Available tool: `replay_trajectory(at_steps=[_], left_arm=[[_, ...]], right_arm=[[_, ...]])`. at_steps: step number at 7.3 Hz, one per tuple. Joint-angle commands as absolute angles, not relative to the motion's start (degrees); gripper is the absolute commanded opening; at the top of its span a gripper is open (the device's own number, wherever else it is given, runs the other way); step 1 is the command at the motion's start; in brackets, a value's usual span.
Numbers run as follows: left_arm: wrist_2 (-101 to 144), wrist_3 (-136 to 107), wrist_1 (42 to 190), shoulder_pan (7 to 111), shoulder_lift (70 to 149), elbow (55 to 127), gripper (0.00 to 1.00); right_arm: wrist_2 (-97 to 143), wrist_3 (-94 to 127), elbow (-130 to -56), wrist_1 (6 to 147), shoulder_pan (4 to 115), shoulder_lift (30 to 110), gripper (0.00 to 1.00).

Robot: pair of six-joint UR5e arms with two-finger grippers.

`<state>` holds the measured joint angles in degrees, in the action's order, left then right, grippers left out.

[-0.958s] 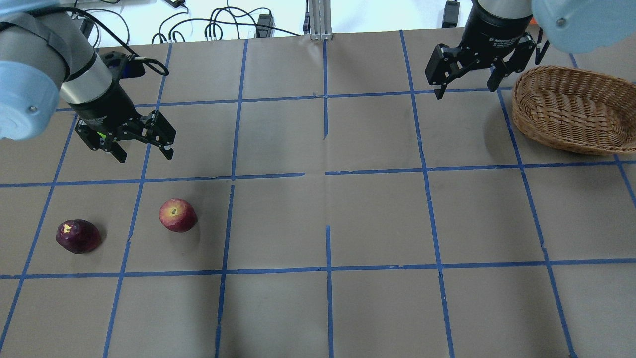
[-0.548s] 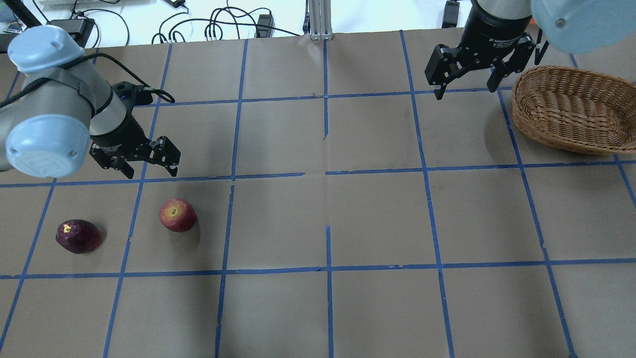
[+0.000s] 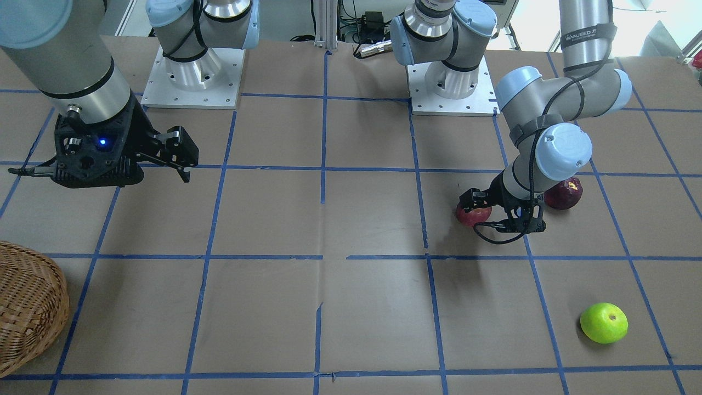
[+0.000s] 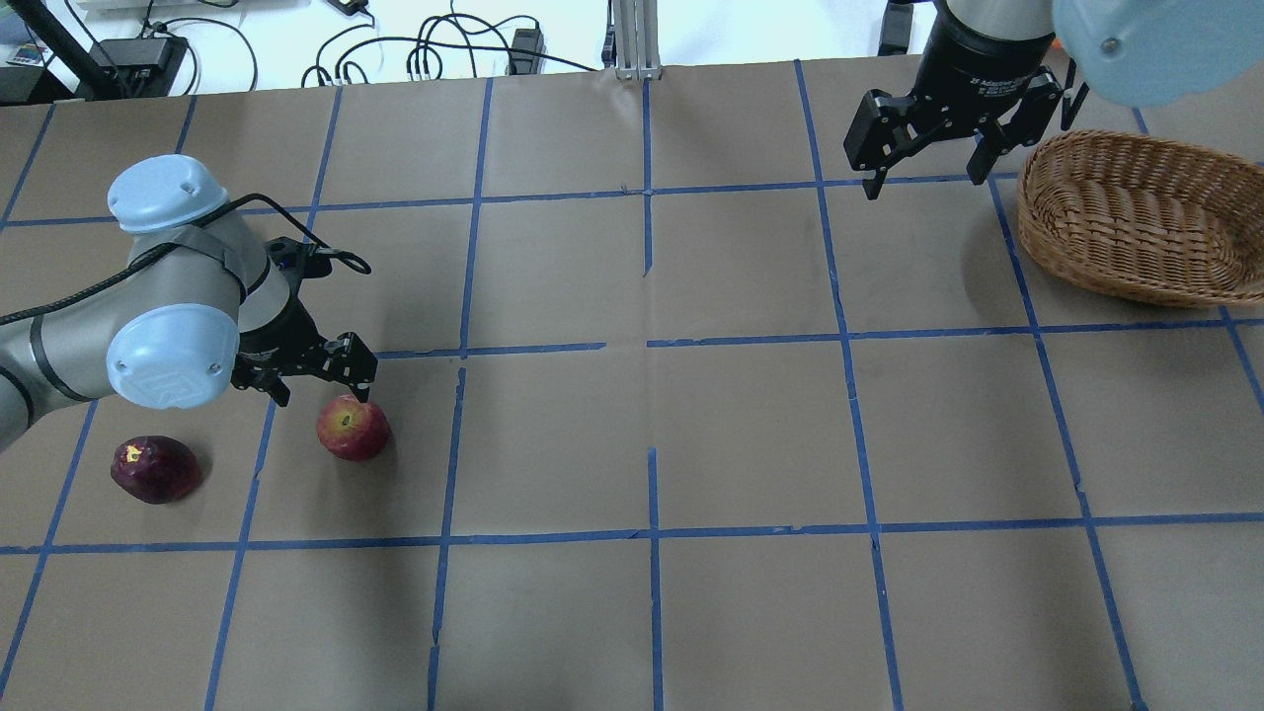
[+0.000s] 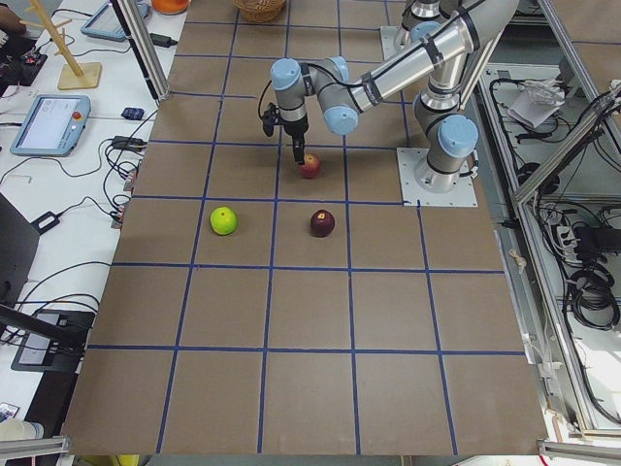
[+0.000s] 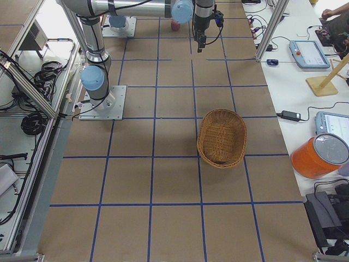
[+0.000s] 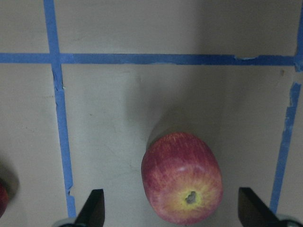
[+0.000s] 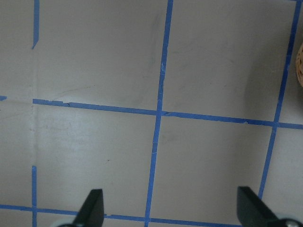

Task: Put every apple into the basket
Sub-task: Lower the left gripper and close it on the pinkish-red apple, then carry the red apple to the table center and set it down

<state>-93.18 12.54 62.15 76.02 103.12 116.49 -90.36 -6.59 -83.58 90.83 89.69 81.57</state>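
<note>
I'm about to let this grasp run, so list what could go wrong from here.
1. The red apple lies loose on flat paper. One finger of the open left gripper is at its edge in the overhead view, so a nudge may roll it away.
2. The maroon apple sits close by the left arm, which might knock it.
3. The basket is across the table, so a long carry or handover could drop the apple.

Apples (image 4: 353, 428) left, basket (image 4: 1136, 212) far right
</note>
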Motion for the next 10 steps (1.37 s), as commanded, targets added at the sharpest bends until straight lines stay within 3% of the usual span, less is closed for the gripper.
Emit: replay_trajectory(at_steps=[1,3,6,7,9,10], left_arm=[[-92.9,12.74,62.05,76.2,105.29,117.42,1.0],[-93.08,13.01,61.88,76.11,105.56,117.42,0.98],[-93.25,14.41,61.61,76.03,104.86,116.02,0.29],[-92.9,13.11,64.05,76.03,104.85,111.32,0.29],[-85.41,0.95,80.2,76.72,107.91,97.88,0.19],[-82.38,-6.95,79.63,79.86,109.06,96.08,0.15]], right_arm=[[-90.35,-6.59,-83.58,90.79,89.74,81.56,1.0],[-90.35,-6.59,-83.58,90.88,89.74,81.56,1.0],[-90.35,-6.59,-83.58,90.79,89.74,81.48,1.0],[-90.35,-6.59,-83.58,90.88,89.74,81.56,1.0],[-90.44,-6.59,-83.58,90.88,89.74,81.56,1.0],[-90.7,-6.59,-83.58,90.88,89.74,81.48,1.0]])
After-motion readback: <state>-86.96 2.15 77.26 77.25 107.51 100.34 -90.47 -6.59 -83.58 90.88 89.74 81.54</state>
